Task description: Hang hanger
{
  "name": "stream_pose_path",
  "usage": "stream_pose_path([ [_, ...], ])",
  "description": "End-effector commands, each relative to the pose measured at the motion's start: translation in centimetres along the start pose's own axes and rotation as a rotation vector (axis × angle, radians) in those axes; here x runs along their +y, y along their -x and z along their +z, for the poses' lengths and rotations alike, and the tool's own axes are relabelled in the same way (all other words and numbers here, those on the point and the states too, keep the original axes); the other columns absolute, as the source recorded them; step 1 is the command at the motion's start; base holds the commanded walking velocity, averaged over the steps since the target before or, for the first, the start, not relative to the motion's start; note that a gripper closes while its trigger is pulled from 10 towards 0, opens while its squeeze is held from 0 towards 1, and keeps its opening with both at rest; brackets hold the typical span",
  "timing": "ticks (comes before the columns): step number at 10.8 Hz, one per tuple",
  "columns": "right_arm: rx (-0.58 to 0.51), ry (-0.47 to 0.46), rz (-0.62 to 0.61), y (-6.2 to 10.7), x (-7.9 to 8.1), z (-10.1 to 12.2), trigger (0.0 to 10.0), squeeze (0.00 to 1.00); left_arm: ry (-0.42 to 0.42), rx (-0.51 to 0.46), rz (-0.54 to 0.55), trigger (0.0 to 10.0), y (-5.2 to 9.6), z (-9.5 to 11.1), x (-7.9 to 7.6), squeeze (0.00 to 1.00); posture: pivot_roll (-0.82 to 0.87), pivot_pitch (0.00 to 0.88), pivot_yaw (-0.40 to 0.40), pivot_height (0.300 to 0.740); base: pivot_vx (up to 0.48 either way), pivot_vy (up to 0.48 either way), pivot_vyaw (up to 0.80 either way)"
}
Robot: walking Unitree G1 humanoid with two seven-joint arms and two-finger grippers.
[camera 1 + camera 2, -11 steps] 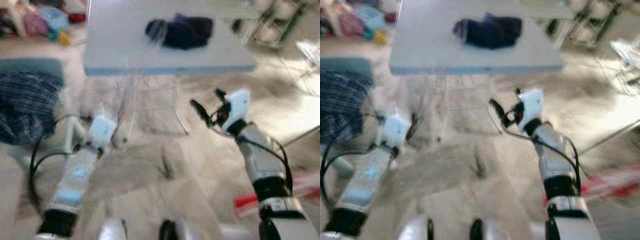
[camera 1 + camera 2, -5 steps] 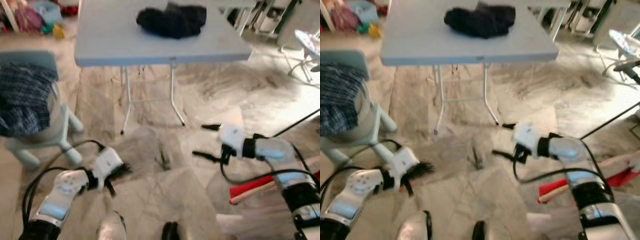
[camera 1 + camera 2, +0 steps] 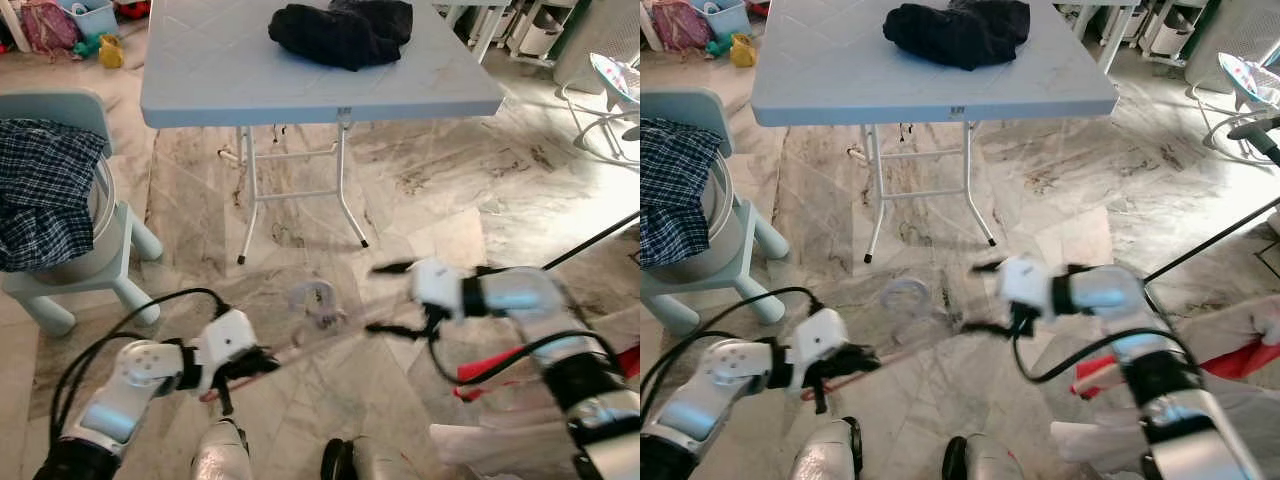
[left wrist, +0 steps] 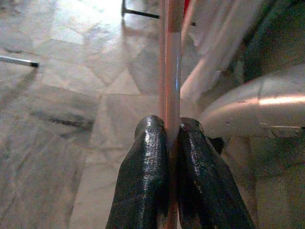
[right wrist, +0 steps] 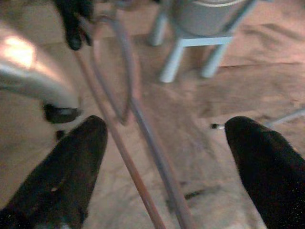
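Note:
A clear, pink-tinged hanger (image 3: 322, 330) hangs blurred above the marble floor between my two arms, its hook (image 3: 313, 297) pointing up. My left gripper (image 3: 250, 365) is shut on one end of its bar; in the left wrist view the two black fingers (image 4: 150, 157) pinch the pink rod (image 4: 172, 71). At the hanger's other end my right gripper (image 3: 386, 298) is open, fingers spread wide. The right wrist view has the hanger's bars (image 5: 138, 119) running between the parted fingers (image 5: 62, 176) without touching them.
Ahead stands a white folding table (image 3: 250, 90) with a dark garment (image 3: 340, 30) on it. A pale blue child's chair (image 3: 110, 240) draped with a plaid shirt (image 3: 40, 190) is at the left. A red item (image 3: 490, 368) and a black pole (image 3: 590, 240) lie at the right.
The camera has shifted. The hanger now shows held in my left gripper. My right gripper has moved left, and its open fingers now straddle the hanger's far end.

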State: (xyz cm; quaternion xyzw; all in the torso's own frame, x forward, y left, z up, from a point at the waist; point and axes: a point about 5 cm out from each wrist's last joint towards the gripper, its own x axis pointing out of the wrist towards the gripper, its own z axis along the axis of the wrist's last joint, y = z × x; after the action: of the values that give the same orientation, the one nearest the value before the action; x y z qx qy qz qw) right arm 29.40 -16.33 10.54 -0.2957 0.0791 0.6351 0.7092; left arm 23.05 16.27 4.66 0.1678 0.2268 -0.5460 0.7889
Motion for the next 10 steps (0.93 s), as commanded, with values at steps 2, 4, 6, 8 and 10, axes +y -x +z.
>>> stream_pose_path([
  [2, 0.027, 0.014, 0.104, -0.7, -0.1, 0.3, 0.0, 0.0, -0.034, -0.012, -0.036, 10.0, -0.5, 0.6, -0.3, 0.0, 0.04, 0.114, -0.086, 0.74, 0.0, 0.0, 0.0],
  [4, 0.092, 0.028, 0.164, -1.1, 0.1, -0.2, 0.0, 0.0, -0.037, -0.005, -0.054, 10.0, -0.7, 0.6, -0.6, 0.0, 0.05, 0.113, -0.089, 0.74, 0.0, 0.0, 0.0],
  [6, 0.245, 0.047, 0.24, -0.6, 0.2, -1.6, 0.0, 0.0, -0.04, 0.004, -0.06, 10.0, -0.8, 0.3, -0.7, 0.0, 0.05, 0.114, -0.089, 0.74, 0.0, 0.0, 0.0],
  [8, 0.292, 0.073, 0.249, -0.6, -0.2, -1.7, 0.0, 0.0, -0.042, 0.006, -0.061, 10.0, -1.0, 0.1, -0.8, 0.0, 0.04, 0.113, -0.09, 0.74, 0.0, 0.0, 0.0],
  [10, 0.323, 0.111, 0.248, -0.3, -0.9, -1.5, 0.0, 0.0, -0.039, 0.006, -0.06, 10.0, -1.1, -0.1, -0.8, 0.0, 0.05, 0.112, -0.089, 0.74, 0.0, 0.0, 0.0],
])
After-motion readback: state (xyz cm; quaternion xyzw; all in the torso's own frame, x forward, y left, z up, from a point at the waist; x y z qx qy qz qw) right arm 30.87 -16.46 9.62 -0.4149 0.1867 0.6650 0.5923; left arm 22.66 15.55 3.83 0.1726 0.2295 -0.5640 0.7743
